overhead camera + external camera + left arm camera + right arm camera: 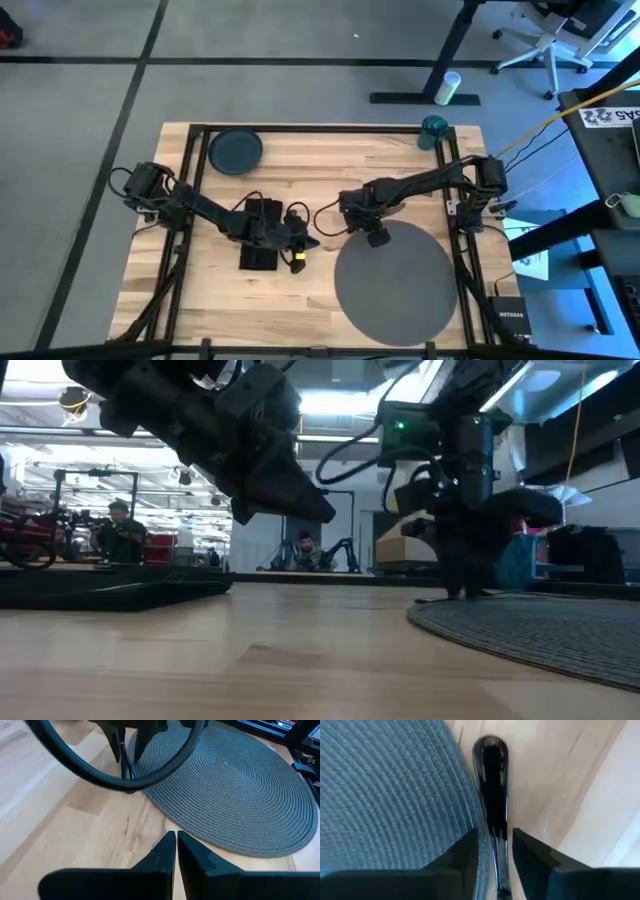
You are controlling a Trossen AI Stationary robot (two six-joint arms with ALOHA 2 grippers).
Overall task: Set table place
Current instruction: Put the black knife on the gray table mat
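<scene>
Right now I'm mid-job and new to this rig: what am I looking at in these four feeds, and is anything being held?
Two dark robot arms work at a wooden table. The first feed looks straight down, the third sits at table height, and the other two ride on each arm's wrist. The right gripper is at the grey placemat's edge, its fingers either side of a shiny utensil handle that lies beside the mat; which utensil it is I cannot tell. The left gripper is shut and empty, above bare wood near the black napkin. A dark plate and a teal cup wait at the table's far edge.
</scene>
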